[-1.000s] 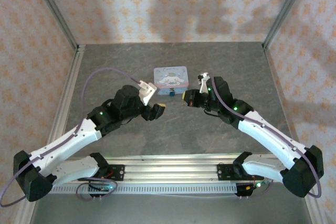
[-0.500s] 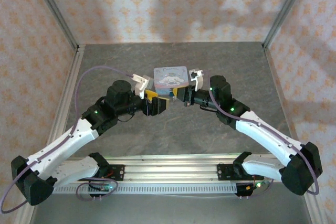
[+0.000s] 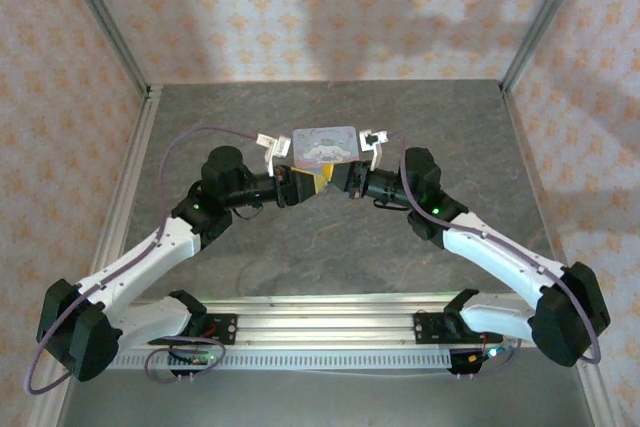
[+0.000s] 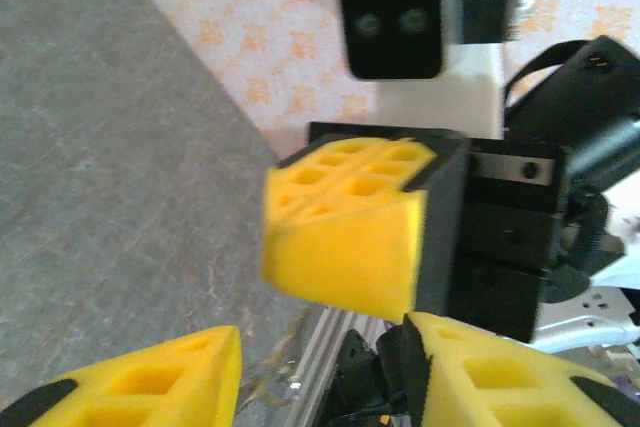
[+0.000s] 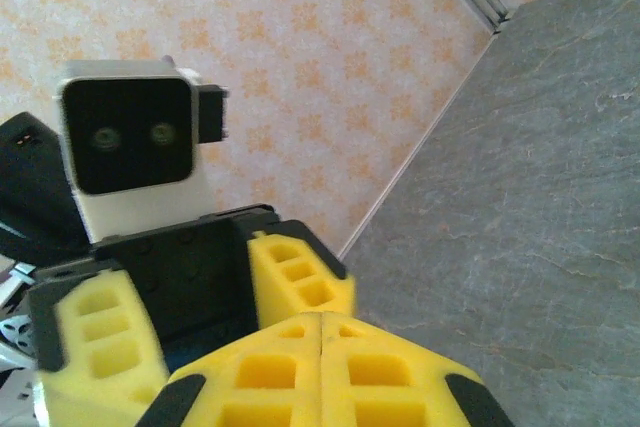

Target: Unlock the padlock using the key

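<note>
fingers (image 5: 270, 377) of the right gripper (image 5: 320, 347) pressed flat together, yellow foam pad against pad; whether the key is pinched between them i cannot tell. left gripper (image 4: 320, 362) half spread, straddling the right one's tip without clearly touching it. both meet tip to tip high over the grey table (image 3: 420, 127), just in front of the pale blue tin (image 3: 325, 142). the padlock cannot be made out; the grippers cover that spot. likely step: bringing key to lock. next calls for fine alignment. the tin crowds the far side.

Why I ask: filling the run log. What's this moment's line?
left pincer: open | right pincer: shut | position: tips facing, close together, at tin's near side
</note>
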